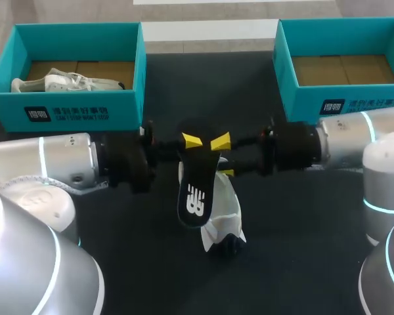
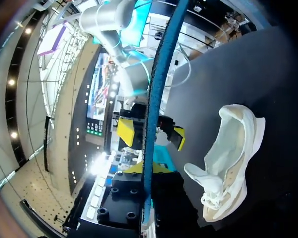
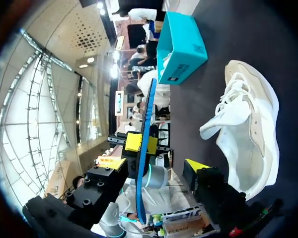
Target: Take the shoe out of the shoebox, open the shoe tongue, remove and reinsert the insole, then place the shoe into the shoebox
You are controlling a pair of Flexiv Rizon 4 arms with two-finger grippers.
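Head view: white shoe lies on dark table; left claw pinches insole, right claw spread open.

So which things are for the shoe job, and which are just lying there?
For the job: white shoe, black insole, left claw holding it, right claw, probably the empty shoebox.
Just lying about: other shoebox, spare shoe inside it.

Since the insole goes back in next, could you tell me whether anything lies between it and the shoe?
Only the right pincer's lower finger does. The insole, clamped in the left pincer, hangs above the shoe, whose opening shows empty in both wrist views.
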